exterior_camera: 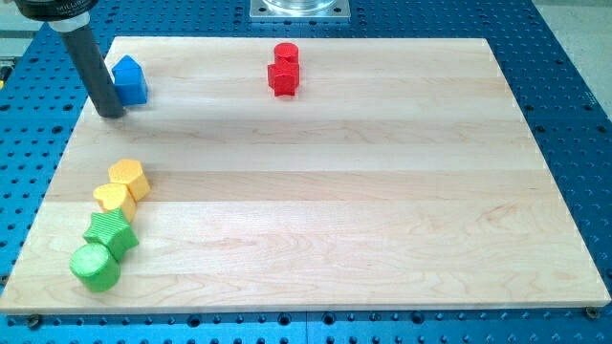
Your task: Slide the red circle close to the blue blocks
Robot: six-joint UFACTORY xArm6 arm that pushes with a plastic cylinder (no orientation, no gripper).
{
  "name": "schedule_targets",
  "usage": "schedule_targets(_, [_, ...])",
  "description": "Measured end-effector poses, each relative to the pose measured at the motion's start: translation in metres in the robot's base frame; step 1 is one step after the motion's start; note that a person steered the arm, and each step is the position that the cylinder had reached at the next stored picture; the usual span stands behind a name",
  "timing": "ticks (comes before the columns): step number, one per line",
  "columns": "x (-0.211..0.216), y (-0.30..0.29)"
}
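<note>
Pale wooden surface (316, 191) seen from above at a slant, resting on a blue perforated bench (574, 96). No gripper fitted: only a straight dark rod entering from the view's top left, its upper part cut off by the frame edge. My tip (112, 114) down on the wood near the top left corner, just left of and slightly below two blue blocks (129, 80), close enough that touching or not cannot be told. Two blue blocks touching, a triangular one behind a cube-like one, its left side partly hidden behind the rod.

Red circle (285, 53) near the top edge, a little left of centre, well apart from the blue blocks and from my tip. Directly below it and touching, a second red block (282, 78), shape hard to make out.

Down the left side, a slanted chain of four: a yellow hexagon-like block (128, 179), a second yellow block (114, 199) partly overlapped in view, a green star-like block (111, 233), then a green cylinder (95, 267) nearest the bottom left corner.

Grey metal plate (299, 9) at the view's top centre, cut off by the frame.
</note>
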State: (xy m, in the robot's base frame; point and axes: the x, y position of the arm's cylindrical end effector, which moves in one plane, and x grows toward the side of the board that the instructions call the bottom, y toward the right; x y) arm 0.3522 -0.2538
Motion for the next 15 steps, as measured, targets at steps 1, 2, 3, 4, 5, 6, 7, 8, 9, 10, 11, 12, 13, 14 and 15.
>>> schedule_targets(1, [0.017, 0.067])
schedule_targets(2, [0.055, 0.144])
schedule_targets(3, [0.053, 0.236])
schedule_targets(4, [-0.005, 0.310])
schedule_targets(5, [-0.013, 0.308])
schedule_targets(6, [-0.032, 0.265])
schedule_targets(7, [-0.033, 0.235])
schedule_targets(8, [-0.037, 0.206])
schedule_targets(9, [-0.037, 0.206])
schedule_targets(10, [-0.041, 0.233])
schedule_targets(11, [-0.044, 0.313])
schedule_targets(12, [-0.095, 0.324])
schedule_targets(13, [-0.095, 0.229])
schedule_targets(14, [-0.095, 0.155])
schedule_targets(15, [-0.095, 0.154])
